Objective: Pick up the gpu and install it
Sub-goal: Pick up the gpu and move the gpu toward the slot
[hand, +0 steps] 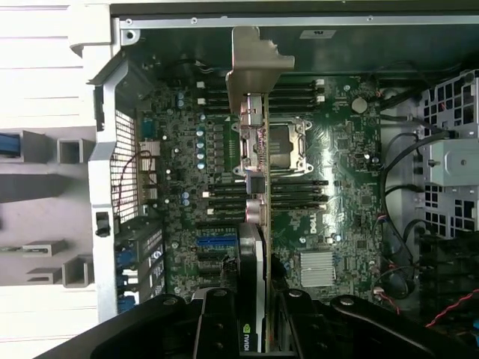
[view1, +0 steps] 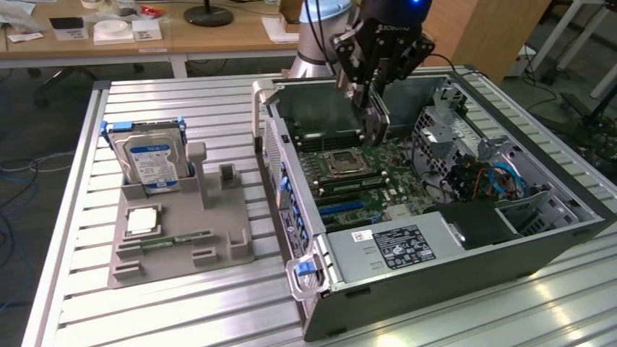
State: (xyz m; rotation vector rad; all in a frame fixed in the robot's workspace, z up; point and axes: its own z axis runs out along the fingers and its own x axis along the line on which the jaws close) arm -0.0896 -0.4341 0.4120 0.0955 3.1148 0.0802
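**GPU held over open case**

Exterior view: the gripper (view1: 369, 85) was clamped on the gpu (view1: 376, 124). The card hung edge-down inside the computer case (view1: 289, 181), over the motherboard (view1: 386, 181); contact with the board could not be confirmed.

Wrist view: inside the case, the gpu (hand: 256, 187) appeared edge-on, its metal bracket (hand: 257, 63) close to a case wall.

Assessment: likely light, stiff and fragile. It is best held by the upper edge, clear of the contacts.
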